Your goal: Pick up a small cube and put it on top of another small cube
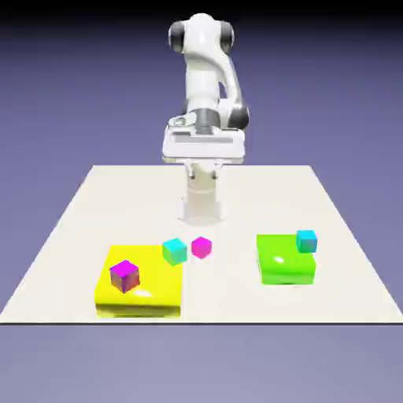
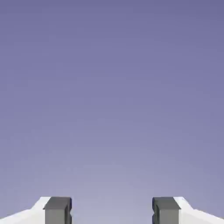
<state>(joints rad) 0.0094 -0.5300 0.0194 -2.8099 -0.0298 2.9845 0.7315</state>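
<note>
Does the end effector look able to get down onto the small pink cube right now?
Probably yes: the small pink cube sits alone on the table, a gap from the cyan cube; the end effector is open.

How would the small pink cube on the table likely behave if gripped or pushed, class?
The small pink cube has flat faces, so it would probably slide, not roll. It looks rigid, likely keeping its shape when squeezed. Sitting close beside the cyan cube, a sideways push might knock that neighbour.
</note>
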